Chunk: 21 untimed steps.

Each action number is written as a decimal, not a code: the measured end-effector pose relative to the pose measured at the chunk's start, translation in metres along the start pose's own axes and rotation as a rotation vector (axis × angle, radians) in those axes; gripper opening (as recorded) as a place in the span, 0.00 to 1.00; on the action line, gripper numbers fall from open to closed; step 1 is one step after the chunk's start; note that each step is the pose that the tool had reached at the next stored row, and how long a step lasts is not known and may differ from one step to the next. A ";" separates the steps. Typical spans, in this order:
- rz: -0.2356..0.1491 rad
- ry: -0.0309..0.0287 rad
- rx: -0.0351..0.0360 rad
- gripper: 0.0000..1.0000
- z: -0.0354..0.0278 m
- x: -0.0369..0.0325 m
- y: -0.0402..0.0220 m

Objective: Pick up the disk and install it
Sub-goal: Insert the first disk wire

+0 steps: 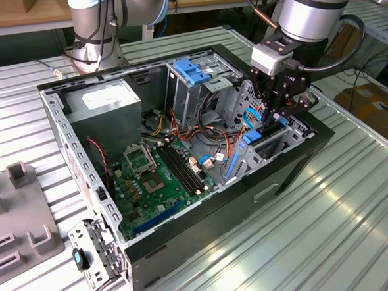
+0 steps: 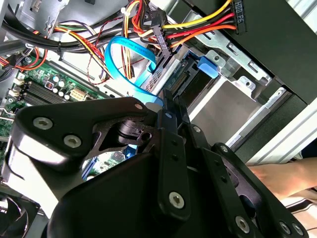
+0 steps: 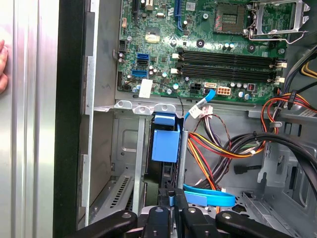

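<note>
The disk [image 1: 262, 143] stands on edge in the drive bay at the front corner of the open computer case [image 1: 294, 166], on the exterior view's right. Blue carrier rails frame it. In the first wrist view I see it edge-on, a thin dark slab with a blue plastic tab [image 3: 166, 143] on its end. My gripper [image 1: 275, 122] reaches down into the case from above and is shut on the disk's upper edge. Its black fingers [image 3: 163, 198] pinch that edge in the first wrist view. In the second wrist view the gripper [image 2: 171, 106] meets the bay beside a blue rail [image 2: 208, 65].
A grey cage with a blue latch [image 1: 193, 72] stands further back. Bundled cables [image 3: 223, 144] and a blue flat cable [image 3: 210, 199] crowd the bay. The motherboard [image 1: 157, 175] lies at the case bottom. A person's hand [image 2: 282, 173] rests outside the case wall. A grey fixture [image 1: 17, 222] sits on the table.
</note>
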<state>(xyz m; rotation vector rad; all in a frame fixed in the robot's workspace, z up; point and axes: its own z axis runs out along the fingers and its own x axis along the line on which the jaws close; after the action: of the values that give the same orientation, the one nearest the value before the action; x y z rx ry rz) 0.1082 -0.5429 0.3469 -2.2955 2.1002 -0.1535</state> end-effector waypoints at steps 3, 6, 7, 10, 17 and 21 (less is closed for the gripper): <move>0.000 -0.0001 0.0001 0.16 0.0007 -0.0001 0.0001; 0.000 -0.0001 0.0000 0.16 0.0019 -0.0001 0.0002; 0.000 -0.0001 0.0000 0.16 0.0026 -0.0001 0.0002; 0.000 0.0002 -0.0001 0.16 0.0047 -0.0002 0.0004; 0.000 0.0001 0.0000 0.16 0.0058 -0.0003 0.0005; 0.000 -0.0004 0.0001 0.23 0.0060 -0.0003 0.0005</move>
<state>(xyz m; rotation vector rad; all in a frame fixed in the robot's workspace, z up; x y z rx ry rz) 0.1082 -0.5429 0.3409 -2.2953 2.1001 -0.1532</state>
